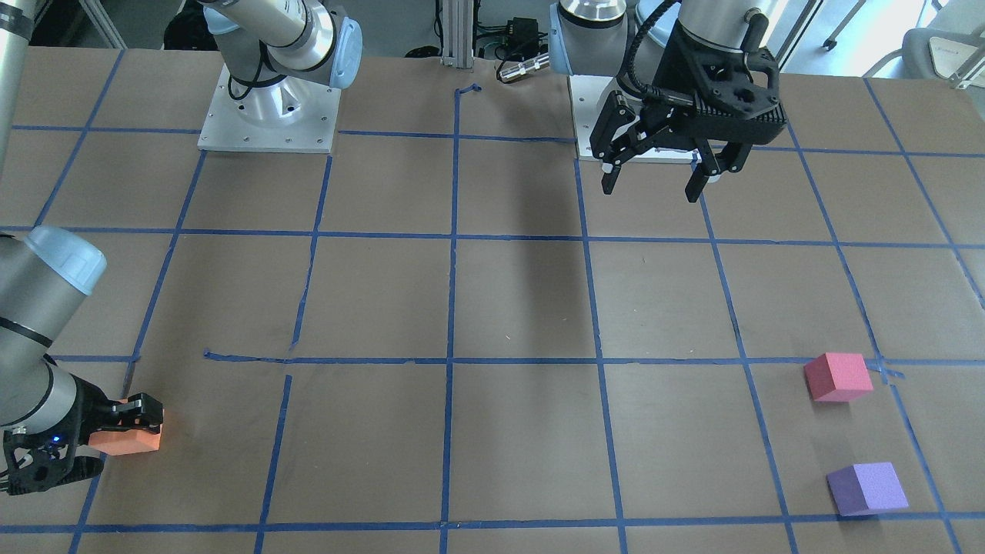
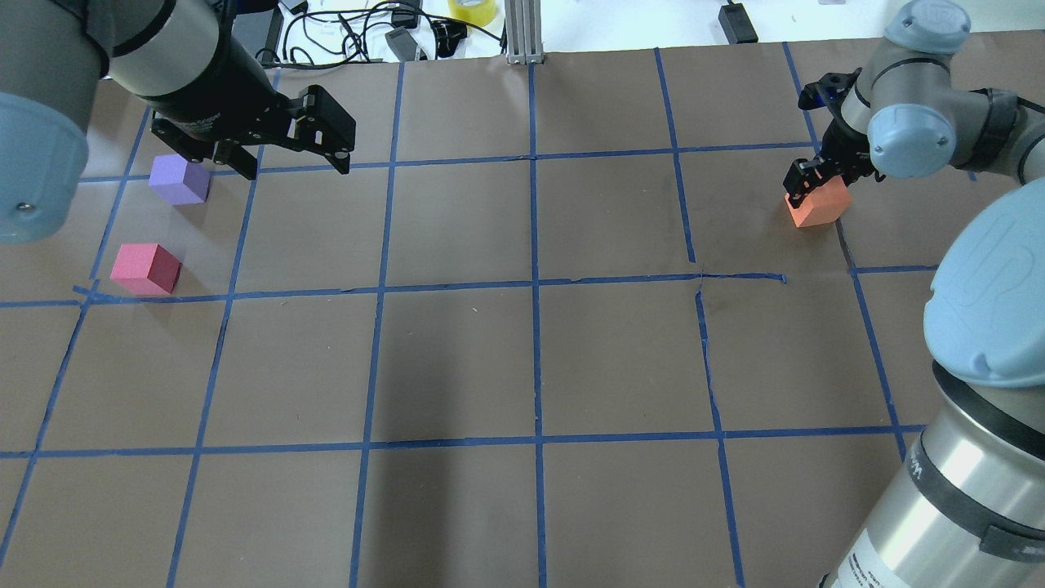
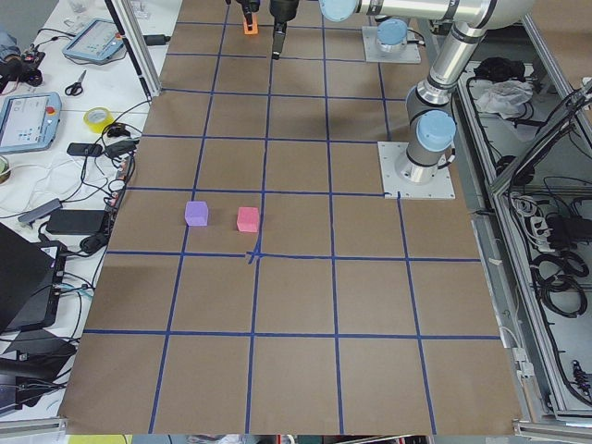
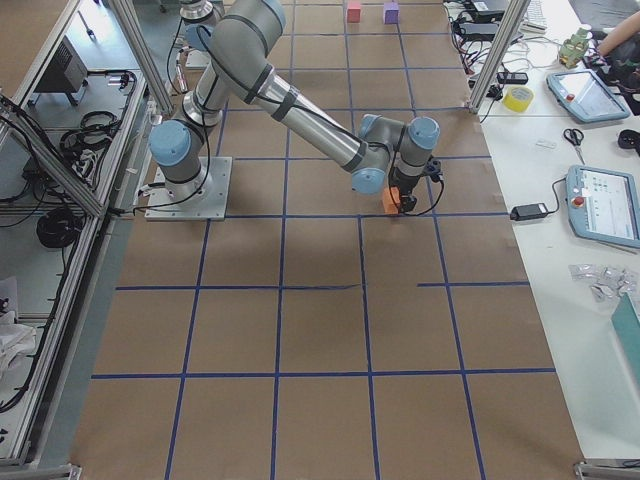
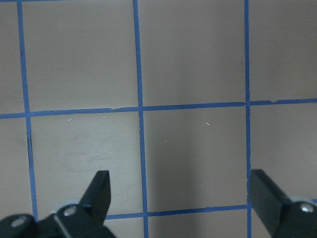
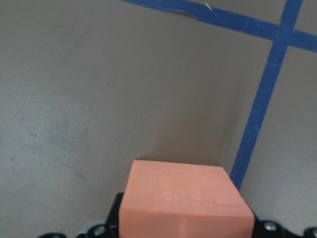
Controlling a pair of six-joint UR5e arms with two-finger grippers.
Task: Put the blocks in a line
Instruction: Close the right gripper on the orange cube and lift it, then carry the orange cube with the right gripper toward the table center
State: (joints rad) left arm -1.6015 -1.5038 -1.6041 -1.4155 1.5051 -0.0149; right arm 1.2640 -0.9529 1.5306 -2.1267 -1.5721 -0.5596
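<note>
My right gripper (image 2: pixel 816 198) is closing on the orange block (image 2: pixel 820 208) at the table's far right, low over the paper. The block fills the bottom of the right wrist view (image 6: pixel 185 203) and also shows in the front view (image 1: pixel 127 444). The purple block (image 2: pixel 180 180) and the pinkish-red block (image 2: pixel 145 269) sit apart on the table at the far left. My left gripper (image 2: pixel 292 166) is open and empty. It hovers high above the table, well away from the purple block, and its wrist view shows only taped paper between the fingers (image 5: pixel 101 191).
Blue tape lines (image 2: pixel 535 286) divide the brown paper-covered table into squares. The two arm bases (image 1: pixel 265 115) stand at the robot's edge. Cables and a tape roll (image 2: pixel 472 10) lie beyond the far edge. Tablets and tools lie on a side bench (image 4: pixel 600 200).
</note>
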